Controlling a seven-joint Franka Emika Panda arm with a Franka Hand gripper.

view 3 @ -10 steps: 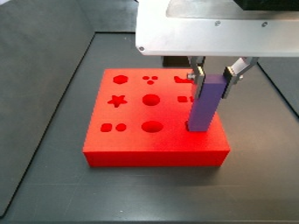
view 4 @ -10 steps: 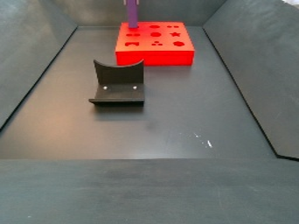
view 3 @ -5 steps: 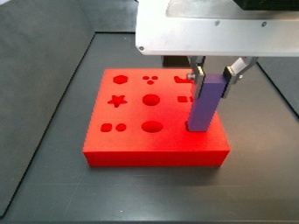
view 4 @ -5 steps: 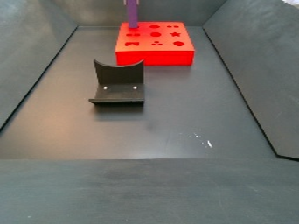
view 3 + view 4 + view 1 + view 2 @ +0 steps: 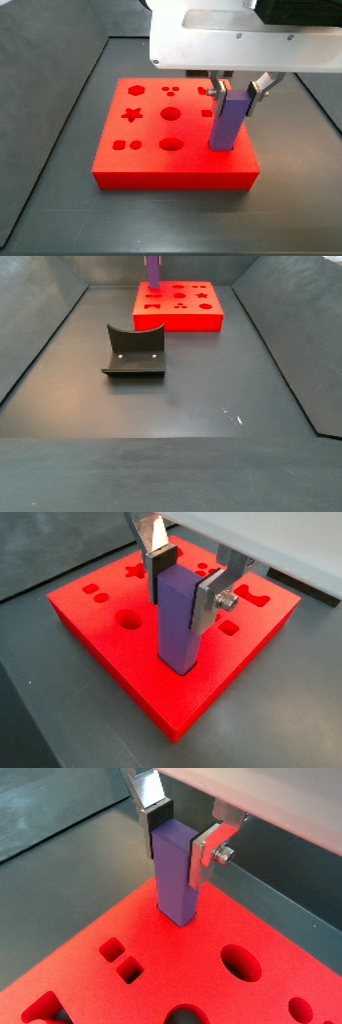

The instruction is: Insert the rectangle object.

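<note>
The gripper hangs straight down over the red block, its silver fingers clamped on the upper end of the rectangle object, which they hold upright. That bar is smooth, plain violet with a square-cut top, and its lower end meets the block's top face near one edge; how deep it sits cannot be told. In a side view the dark curved holder lies on the floor well apart from the block.

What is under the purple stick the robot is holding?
The red block is right under the purple bar, which the gripper holds upright by its top. The bar's bottom end meets the block's top. Whether a hole lies beneath is hidden by the bar itself.
</note>
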